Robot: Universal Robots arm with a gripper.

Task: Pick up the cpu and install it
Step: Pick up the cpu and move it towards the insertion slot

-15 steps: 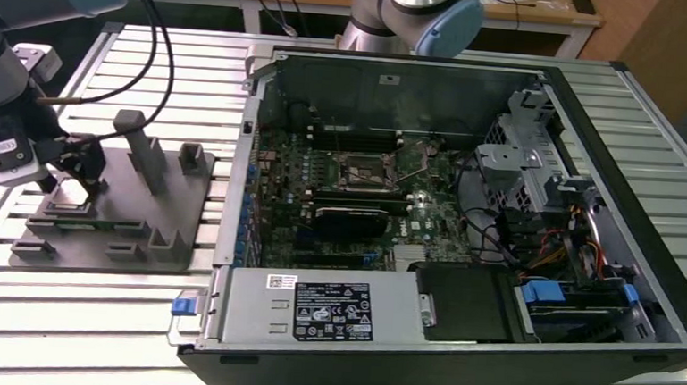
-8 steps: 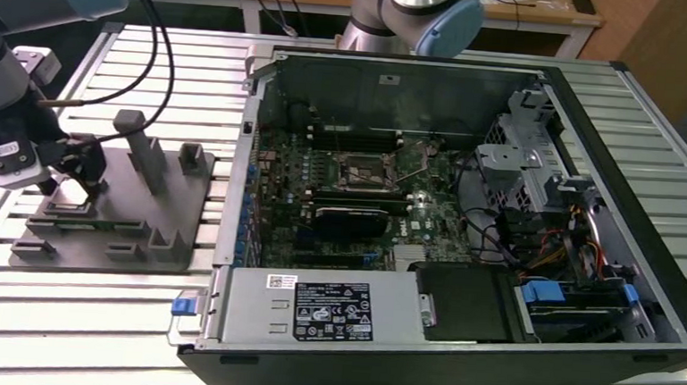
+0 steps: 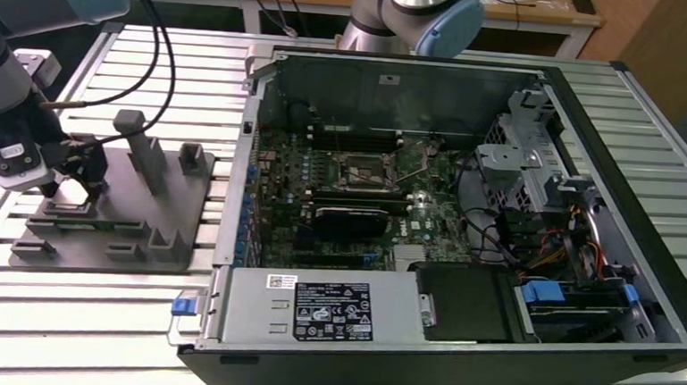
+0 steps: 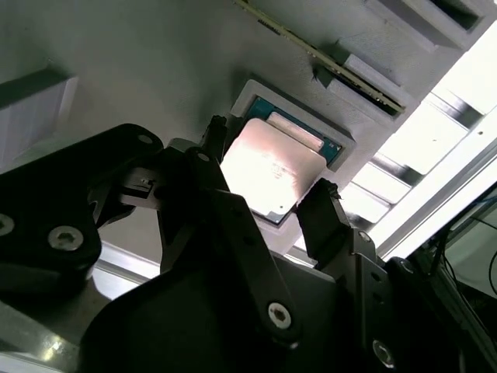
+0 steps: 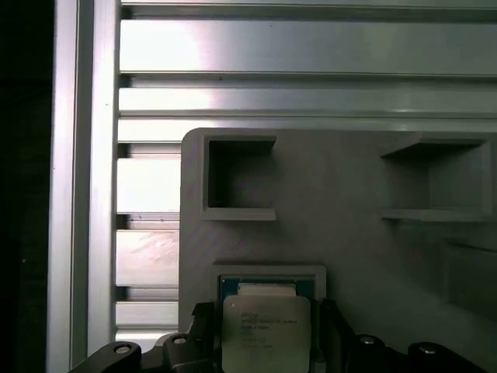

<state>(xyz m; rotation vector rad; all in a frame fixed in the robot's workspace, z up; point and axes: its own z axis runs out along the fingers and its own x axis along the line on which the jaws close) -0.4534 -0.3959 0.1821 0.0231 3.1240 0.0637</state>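
The pick-up step is in hand. The gripper (image 3: 78, 183) is hovering at the left edge of the exterior view, mid-height, over the grey fixture block (image 3: 138, 234). In both wrist views the cpu (image 5: 266, 336) is lying flat in its shallow recess. The jaws are standing open just beside two opposite edges of the chip, holding nothing. The grasp is likely calling for an even squeeze and a level lift. The socket (image 3: 363, 169) is sitting well apart, at frame centre.
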